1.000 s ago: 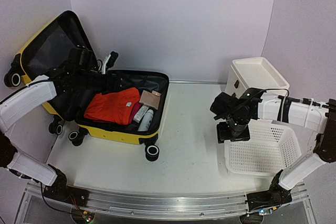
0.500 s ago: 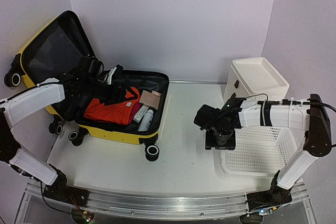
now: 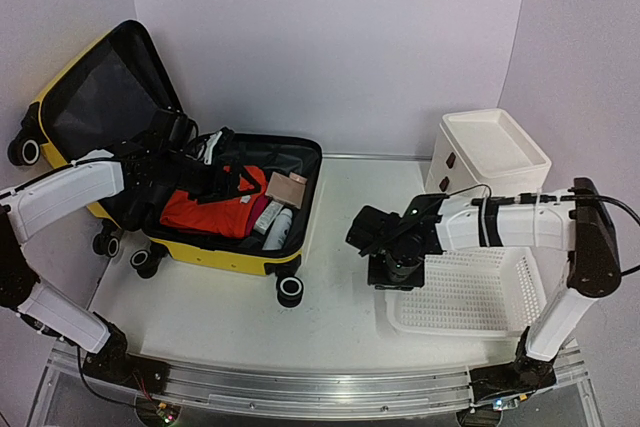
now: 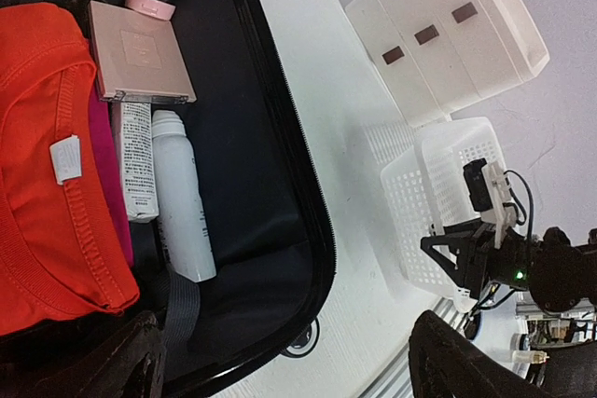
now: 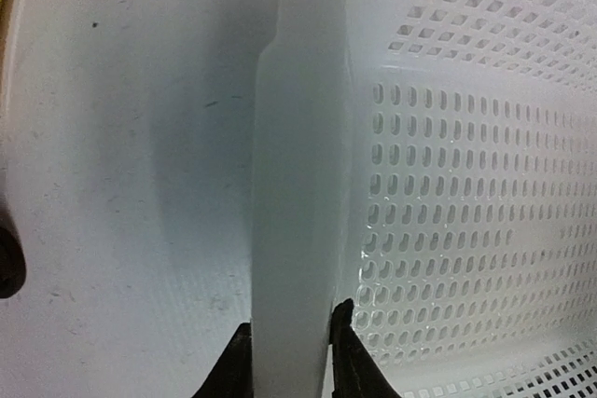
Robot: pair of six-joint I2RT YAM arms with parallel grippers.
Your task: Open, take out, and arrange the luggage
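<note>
White flat table (image 3: 340,317) carries everything. The small bright-yellow hard-shell suitcase (image 3: 225,252) lies open on it, its dark-lined lid (image 3: 95,97) raised at the suitcase's far left. Well to the suitcase's right stands a white three-drawer plastic cabinet (image 3: 490,147). In front of the cabinet, nearer me, sits a white perforated plastic basket (image 3: 470,292). A folded orange fabric garment (image 3: 200,209) fills the suitcase's left part. I see the left gripper (image 3: 225,182) hovering over that garment, fingers spread wide. The right gripper (image 5: 289,333) pinches the basket's suitcase-side rim. Right of the garment, inside the suitcase, lie a white plastic bottle (image 4: 182,198) and a flat pink box (image 4: 140,58).
</note>
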